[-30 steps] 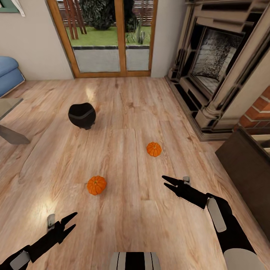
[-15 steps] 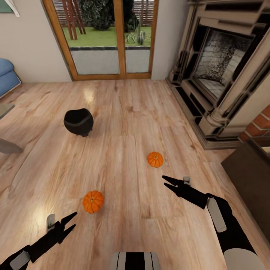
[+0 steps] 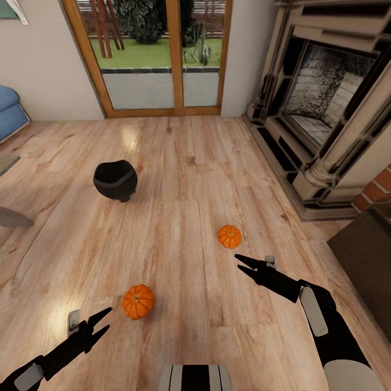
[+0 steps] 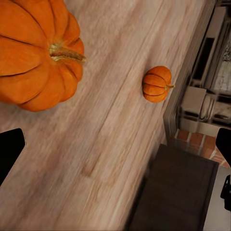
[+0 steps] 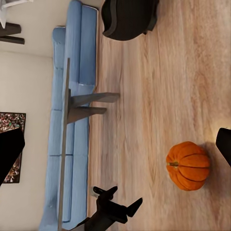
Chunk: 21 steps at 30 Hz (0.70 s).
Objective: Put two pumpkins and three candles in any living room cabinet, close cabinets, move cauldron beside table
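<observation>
**A:** So what's lying around on the floor?

**B:** Two pumpkins: the near pumpkin is lower left of centre, just up-right of the left gripper; the far pumpkin sits mid-frame, right above the right gripper. The cauldron stands upright, left of centre, well apart from both.

**A:** Grippers holding anything?

**B:** Nope, both have their fingers spread, empty, hovering over bare planks.

**A:** Anything in the way?

**B:** The fireplace fills the upper right, a dark cabinet is at the right edge, glass doors top centre, blue sofa and a table sliver at the left edge.
</observation>
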Tool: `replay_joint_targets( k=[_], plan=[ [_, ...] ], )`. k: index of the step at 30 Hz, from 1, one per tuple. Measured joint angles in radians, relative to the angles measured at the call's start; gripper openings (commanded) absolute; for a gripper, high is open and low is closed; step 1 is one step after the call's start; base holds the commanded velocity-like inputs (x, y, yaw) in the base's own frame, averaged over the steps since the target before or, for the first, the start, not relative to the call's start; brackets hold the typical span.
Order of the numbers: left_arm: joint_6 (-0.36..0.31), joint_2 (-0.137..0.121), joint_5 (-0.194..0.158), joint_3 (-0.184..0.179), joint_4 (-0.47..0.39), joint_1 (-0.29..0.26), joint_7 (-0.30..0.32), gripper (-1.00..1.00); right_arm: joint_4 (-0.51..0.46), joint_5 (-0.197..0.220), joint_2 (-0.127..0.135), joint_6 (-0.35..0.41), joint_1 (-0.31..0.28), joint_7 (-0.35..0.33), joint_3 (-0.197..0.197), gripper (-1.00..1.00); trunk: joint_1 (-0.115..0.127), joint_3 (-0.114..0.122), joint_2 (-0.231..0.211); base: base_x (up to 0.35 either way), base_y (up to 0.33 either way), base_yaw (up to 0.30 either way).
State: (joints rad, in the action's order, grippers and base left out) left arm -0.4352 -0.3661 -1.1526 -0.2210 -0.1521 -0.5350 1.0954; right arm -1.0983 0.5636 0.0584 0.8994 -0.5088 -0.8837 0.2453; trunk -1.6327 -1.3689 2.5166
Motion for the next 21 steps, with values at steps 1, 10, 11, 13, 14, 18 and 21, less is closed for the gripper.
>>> replay_joint_targets(
  k=[1, 10, 11, 13, 14, 18, 21],
  plan=[
    [-0.001, 0.000, 0.000, 0.000, 0.000, 0.000, 0.000, 1.00, 0.000, 0.000, 0.000, 0.000, 0.000, 0.000, 0.000, 1.00, 0.000, 0.000, 0.000, -0.016, 0.031, 0.000],
    [-0.002, 0.000, -0.001, 0.000, 0.000, 0.000, 0.000, 1.00, 0.001, 0.000, 0.000, 0.001, 0.000, 0.000, 0.000, 1.00, 0.000, 0.000, 0.000, -0.005, 0.009, 0.000],
    [-0.002, 0.000, -0.001, 0.000, 0.000, 0.000, -0.001, 1.00, 0.001, 0.000, 0.000, 0.001, 0.000, 0.000, 0.000, 1.00, 0.000, 0.000, 0.000, -0.001, 0.001, 0.000],
    [-0.002, 0.000, -0.001, 0.000, 0.001, 0.000, -0.001, 1.00, 0.000, 0.000, 0.000, 0.001, 0.000, 0.000, 0.001, 1.00, 0.000, 0.000, 0.000, 0.000, 0.000, 0.000],
    [-0.002, 0.000, -0.001, 0.000, 0.001, 0.000, -0.001, 1.00, 0.000, 0.000, 0.000, 0.001, 0.000, 0.000, 0.000, 1.00, 0.000, 0.000, 0.000, 0.000, 0.000, 0.000],
    [-0.001, 0.000, -0.001, 0.000, 0.000, 0.000, -0.001, 1.00, 0.000, 0.000, 0.000, 0.001, 0.000, 0.000, 0.000, 1.00, 0.000, 0.000, 0.000, 0.000, 0.000, 0.000],
    [0.001, 0.000, -0.001, 0.000, 0.000, 0.000, -0.001, 1.00, 0.001, 0.000, 0.000, 0.001, 0.000, 0.000, 0.000, 1.00, 0.000, 0.000, 0.000, 0.000, 0.000, 0.000]
  ],
)
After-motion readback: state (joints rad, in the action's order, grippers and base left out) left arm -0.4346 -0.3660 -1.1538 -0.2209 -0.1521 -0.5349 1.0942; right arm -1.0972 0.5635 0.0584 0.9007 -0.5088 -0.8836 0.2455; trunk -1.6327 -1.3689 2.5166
